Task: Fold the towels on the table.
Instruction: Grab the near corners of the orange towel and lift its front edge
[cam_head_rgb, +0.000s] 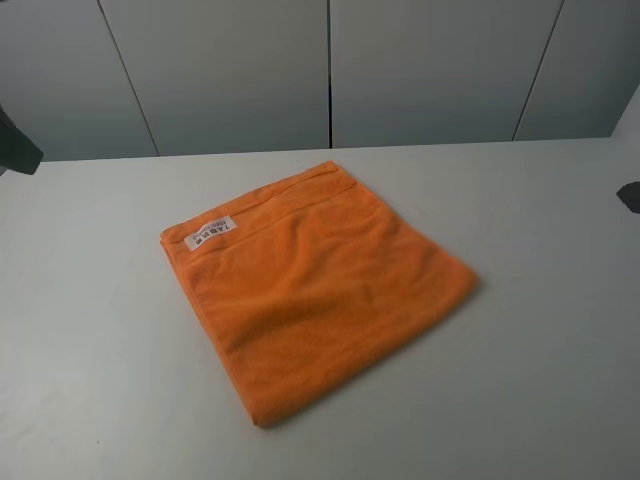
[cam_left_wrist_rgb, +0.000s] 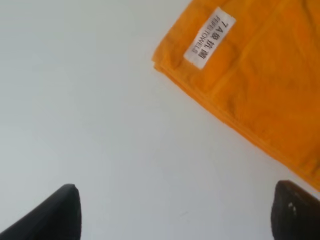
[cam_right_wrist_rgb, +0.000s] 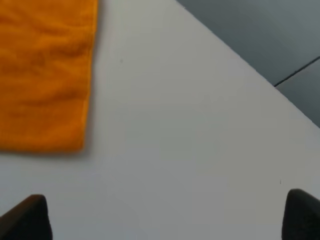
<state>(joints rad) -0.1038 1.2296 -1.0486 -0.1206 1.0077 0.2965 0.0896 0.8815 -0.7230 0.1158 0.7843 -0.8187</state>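
We see the orange towel (cam_head_rgb: 315, 285) (white label (cam_head_rgb: 212, 232) near one edge) lying flat on the white table (cam_head_rgb: 90, 330); our left gripper (cam_left_wrist_rgb: 177, 205) and right gripper (cam_right_wrist_rgb: 167, 210) both gape wide, holding nothing.

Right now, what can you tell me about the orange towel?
The orange towel lies flat near the middle of the white table, turned diagonally. It looks soft and fuzzy, square, with stacked layers at its edge, so it seems folded. A small white label with dark print sits near its left corner. Only the table touches it.
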